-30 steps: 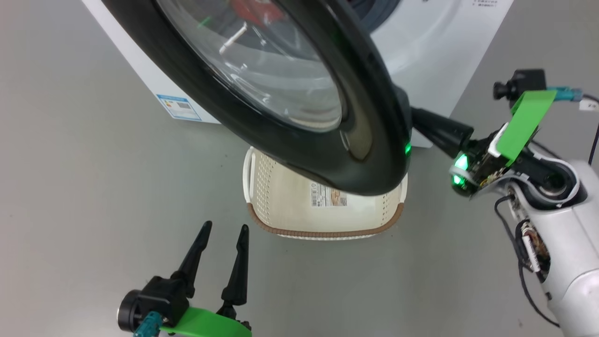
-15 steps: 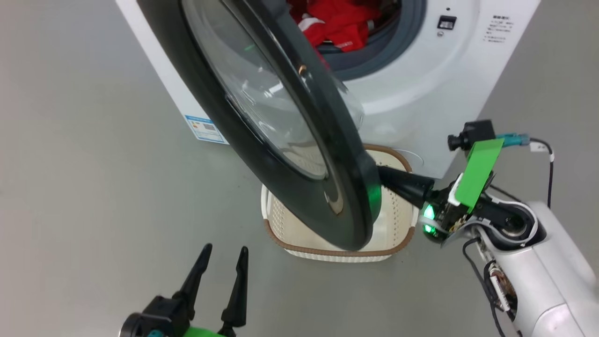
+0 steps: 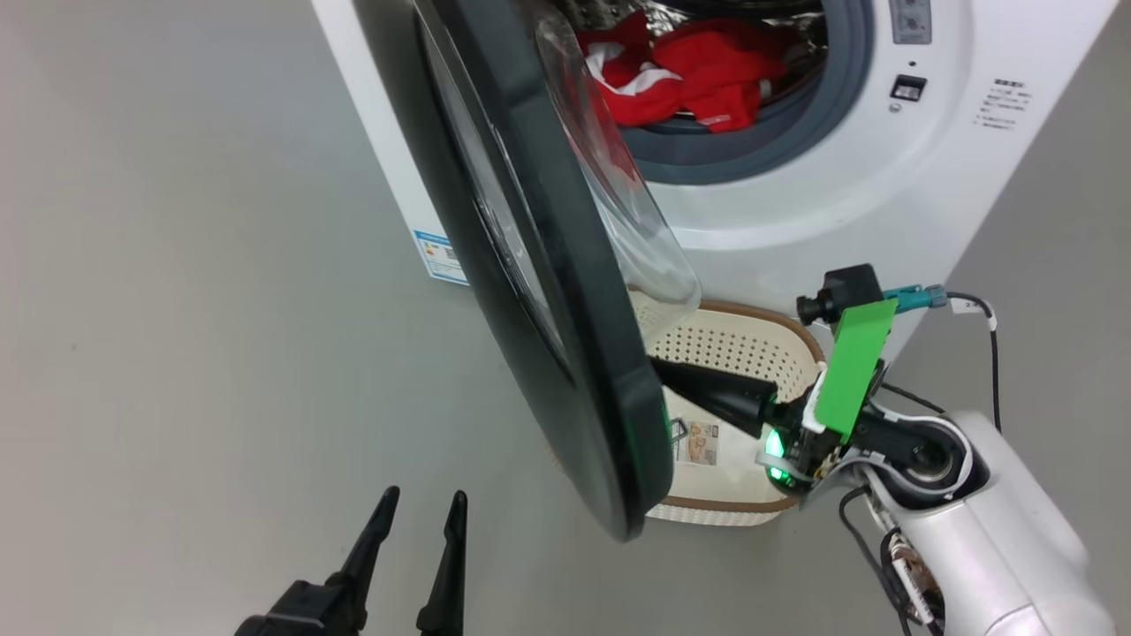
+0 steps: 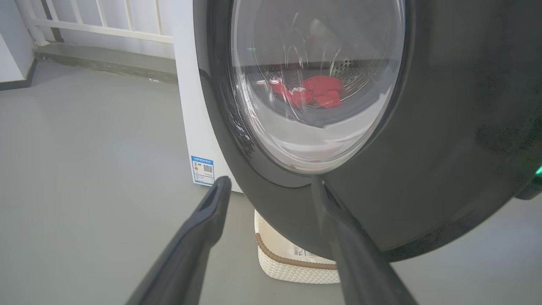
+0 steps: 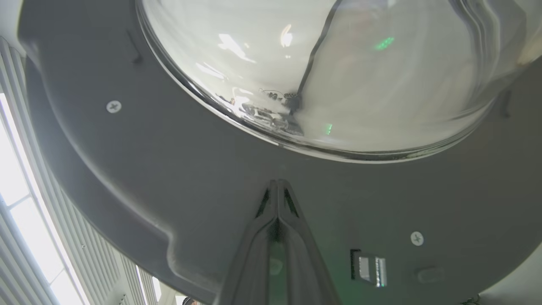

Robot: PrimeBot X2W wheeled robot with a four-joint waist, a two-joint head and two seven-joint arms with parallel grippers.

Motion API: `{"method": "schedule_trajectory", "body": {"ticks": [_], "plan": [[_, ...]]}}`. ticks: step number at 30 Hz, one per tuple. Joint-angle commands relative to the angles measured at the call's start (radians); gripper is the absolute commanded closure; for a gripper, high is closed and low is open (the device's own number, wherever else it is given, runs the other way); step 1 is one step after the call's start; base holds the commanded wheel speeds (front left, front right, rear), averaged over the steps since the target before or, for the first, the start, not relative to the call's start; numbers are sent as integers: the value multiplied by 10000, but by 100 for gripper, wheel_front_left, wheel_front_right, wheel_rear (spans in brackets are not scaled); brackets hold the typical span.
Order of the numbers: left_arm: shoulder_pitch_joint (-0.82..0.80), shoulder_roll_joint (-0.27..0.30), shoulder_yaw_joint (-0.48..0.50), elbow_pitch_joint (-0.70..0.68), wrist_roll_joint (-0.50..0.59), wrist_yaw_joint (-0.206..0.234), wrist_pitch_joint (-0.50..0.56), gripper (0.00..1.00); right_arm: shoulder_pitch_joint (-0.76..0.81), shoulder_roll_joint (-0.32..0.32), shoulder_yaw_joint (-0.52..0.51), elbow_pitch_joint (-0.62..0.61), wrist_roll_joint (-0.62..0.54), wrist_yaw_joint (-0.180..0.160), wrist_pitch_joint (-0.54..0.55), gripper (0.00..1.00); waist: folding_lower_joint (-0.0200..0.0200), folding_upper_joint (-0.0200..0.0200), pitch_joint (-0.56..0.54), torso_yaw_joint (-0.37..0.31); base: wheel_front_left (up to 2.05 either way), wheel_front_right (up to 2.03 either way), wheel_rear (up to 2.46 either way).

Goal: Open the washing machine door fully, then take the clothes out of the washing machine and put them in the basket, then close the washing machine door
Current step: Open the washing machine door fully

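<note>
The washing machine [image 3: 795, 203] stands with its door [image 3: 548, 291] swung out, nearly edge-on in the head view. Red clothes [image 3: 698, 71] lie in the drum. The basket [image 3: 751, 349] sits on the floor below the opening, partly hidden behind the door. My right gripper [image 3: 658, 367] is shut, empty, its tips against the door's inner side. In the right wrist view the right gripper [image 5: 277, 183] touches the grey inner rim [image 5: 127, 148] just below the glass bowl [image 5: 338, 63]. My left gripper [image 3: 422, 508] hangs open, short of the door [image 4: 444, 148]. The clothes [image 4: 313, 91] show through the glass.
Grey floor spreads to the left of the machine. A blue label [image 3: 439, 256] marks its lower corner. A white railing [image 4: 97, 25] and a low ledge run behind it. The door's metal latch [image 5: 368, 271] sits near my right fingers. My right forearm [image 3: 990, 539] is beside the basket.
The door has swung further open to the left, uncovering the drum opening and clothes. My right gripper stayed against its inner side. The head view has shifted too. The left gripper stays open.
</note>
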Motion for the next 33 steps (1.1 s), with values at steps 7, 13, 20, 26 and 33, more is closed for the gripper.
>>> {"method": "schedule_trajectory", "body": {"ticks": [7,13,20,26,33], "plan": [[8,87,416,-232,44,64,-122,0,278,324,677,-467,82,8,-229,100,0,0,-218,591,0,0,0],[78,87,485,-306,67,133,-122,0,327,328,1145,-577,341,8,-542,100,0,0,-342,959,0,0,0],[166,87,582,-412,95,226,-122,0,365,329,1601,-702,613,8,-860,100,0,0,-433,1311,0,0,0],[213,87,626,-437,90,247,-122,0,351,330,1844,-771,726,8,-1096,100,0,0,-484,1484,0,0,0],[235,87,671,-471,99,262,-122,0,342,330,1962,-788,772,8,-1216,100,0,0,-490,1500,0,0,0]]}}
